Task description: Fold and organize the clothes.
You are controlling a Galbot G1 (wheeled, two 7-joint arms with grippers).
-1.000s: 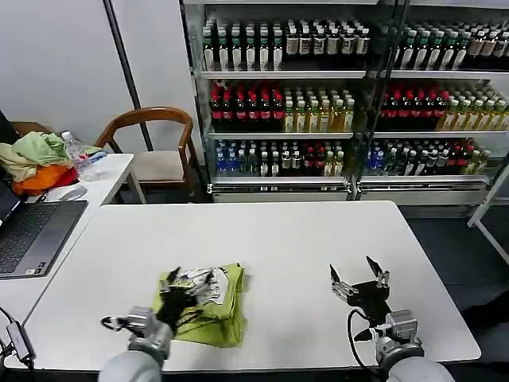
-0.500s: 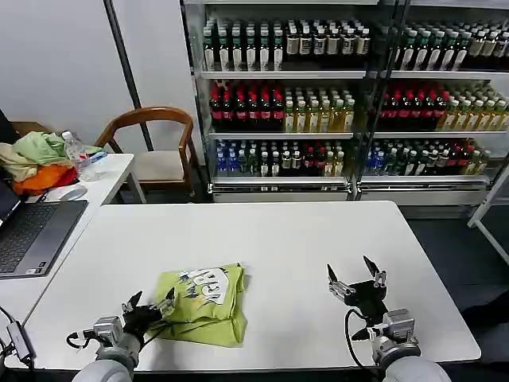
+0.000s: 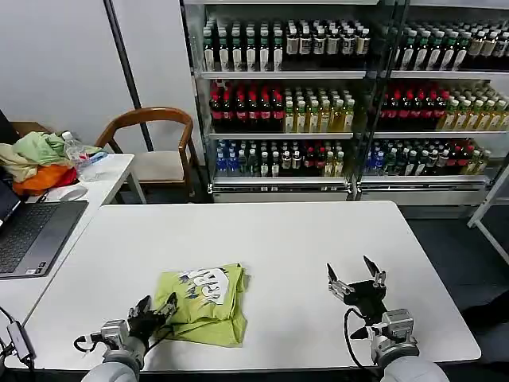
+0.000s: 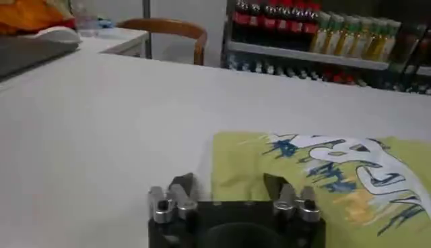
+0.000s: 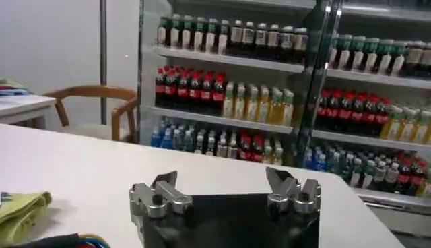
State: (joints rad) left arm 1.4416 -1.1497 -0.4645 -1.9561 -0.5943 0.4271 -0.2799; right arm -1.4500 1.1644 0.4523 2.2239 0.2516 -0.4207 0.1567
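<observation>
1. T-shirt (image 3: 205, 304): one, lime green, lying folded into a compact rectangle on the white tabletop (image 3: 262, 247), toward the robot's left, printed graphic facing up
2. Left gripper (image 3: 156, 309): one, just beside the shirt's near-left corner, jaws just closed on its edge; in the left wrist view the cloth edge lies at the fingertips
3. Right gripper (image 3: 355, 278): one, parked over bare tabletop well right of the shirt, jaws open and empty
4. Step in hand, by judgement: folding is still underway and the left gripper has just gripped the shirt's edge
5. Next move, by judgement: drag the shirt a little to the left with the left gripper
</observation>
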